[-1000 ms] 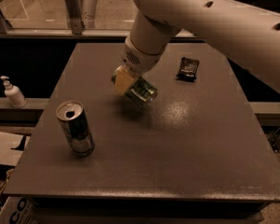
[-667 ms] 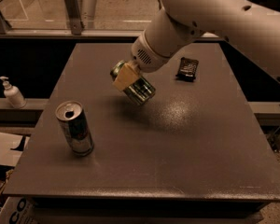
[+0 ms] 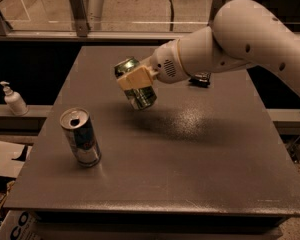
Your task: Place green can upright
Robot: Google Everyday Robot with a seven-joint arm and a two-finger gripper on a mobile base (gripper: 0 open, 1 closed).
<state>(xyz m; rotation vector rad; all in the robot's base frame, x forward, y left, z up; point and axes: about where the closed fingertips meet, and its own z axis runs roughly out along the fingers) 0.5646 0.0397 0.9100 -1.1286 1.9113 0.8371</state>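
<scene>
The green can hangs in the air above the middle of the dark table, tilted, with its top toward the upper left. My gripper is shut on the green can, a pale finger pad lying across its side. The white arm comes in from the upper right. The can's shadow falls on the table just right of it.
A slim blue-and-silver can stands upright at the table's front left. A small dark packet lies at the back, partly behind the arm. A white pump bottle stands on a ledge left of the table.
The gripper has lifted the green can higher off the table and turned it more toward upright. The arm has swung lower across the right side.
</scene>
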